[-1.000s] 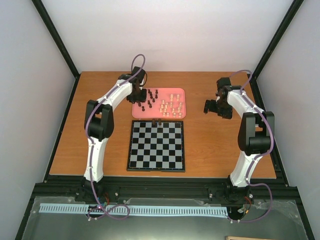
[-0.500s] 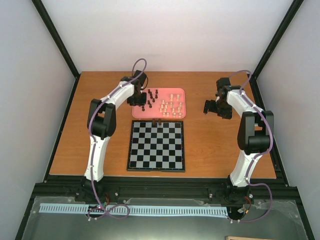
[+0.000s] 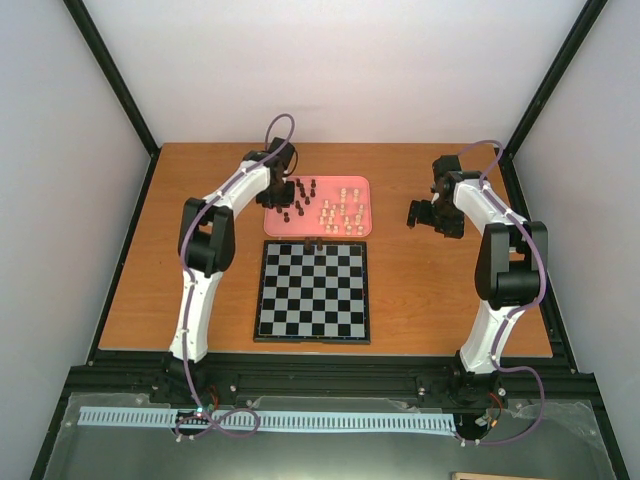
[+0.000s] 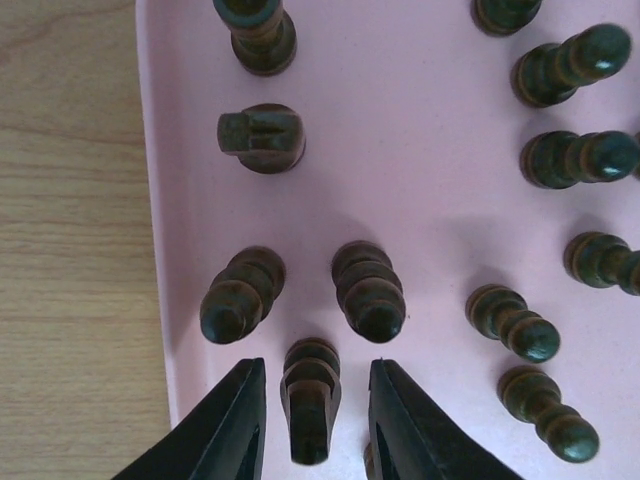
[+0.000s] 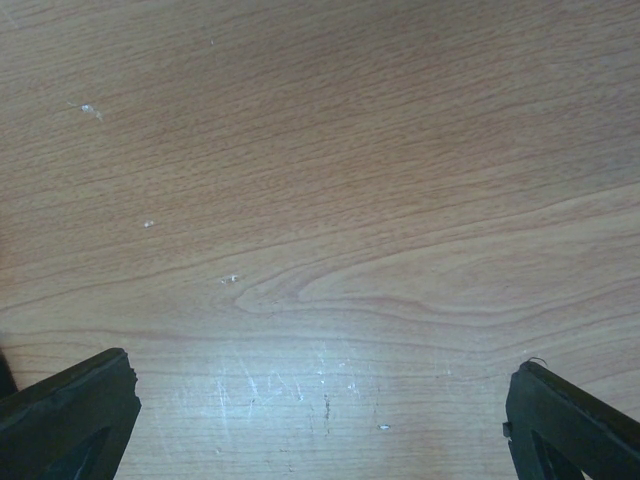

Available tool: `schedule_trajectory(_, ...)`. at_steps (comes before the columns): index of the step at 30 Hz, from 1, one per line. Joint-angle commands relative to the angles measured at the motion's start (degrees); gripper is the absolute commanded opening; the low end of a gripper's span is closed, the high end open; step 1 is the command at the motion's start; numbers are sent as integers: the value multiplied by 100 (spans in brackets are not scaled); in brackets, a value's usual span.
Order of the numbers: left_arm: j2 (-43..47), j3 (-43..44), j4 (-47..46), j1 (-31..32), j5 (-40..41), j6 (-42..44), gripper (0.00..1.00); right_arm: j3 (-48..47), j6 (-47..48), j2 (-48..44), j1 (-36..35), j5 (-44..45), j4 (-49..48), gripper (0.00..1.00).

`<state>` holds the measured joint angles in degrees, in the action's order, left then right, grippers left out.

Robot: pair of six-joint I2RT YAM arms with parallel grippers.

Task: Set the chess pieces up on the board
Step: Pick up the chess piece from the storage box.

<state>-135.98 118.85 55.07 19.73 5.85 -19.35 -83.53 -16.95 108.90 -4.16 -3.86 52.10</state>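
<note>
Since a second ago the left arm has edged rightward; the left gripper [image 4: 316, 367] stands spread astride a dark piece [image 4: 310, 405] in the pink tray [image 4: 440, 230]. The right gripper [image 5: 318, 366] gapes wide over the wooden table [image 5: 330, 150]. The board [image 3: 312, 295] lies nearest, most chess pieces [image 3: 342, 208] in the tray beyond it, white walls [image 3: 330, 70] behind.

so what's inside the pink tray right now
In the pink tray, dark chess pieces stand at left, cream ones at right. One dark piece sits between the open left pincer's fingers. In the top view the pincer covers the tray's left edge, hiding whatever is there.
</note>
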Motion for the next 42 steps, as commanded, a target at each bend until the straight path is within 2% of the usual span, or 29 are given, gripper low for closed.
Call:
schedule_trajectory(1, -112, 221, 54, 14, 13, -76, 32, -100, 25, 70, -23, -15, 64, 100)
schedule_trajectory(5, -126, 214, 68, 14, 45, -66, 31, -60, 25, 61, -23, -15, 55, 100)
schedule_trajectory(15, -191, 220, -14, 14, 56, -81, 18, -29, 17, 21, -23, -33, 55, 100)
schedule_trajectory(21, -130, 220, 13, 14, 73, -52, 2, -26, 8, 27, -23, -60, 34, 100)
schedule_trajectory(37, 1094, 31, 544, 14, 257, 235, 1, -44, 99, -50, -23, -186, -53, 100)
schedule_trajectory(42, 1631, -181, 678, 14, -22, 362, 1, -21, 71, -114, -28, -233, -132, 100)
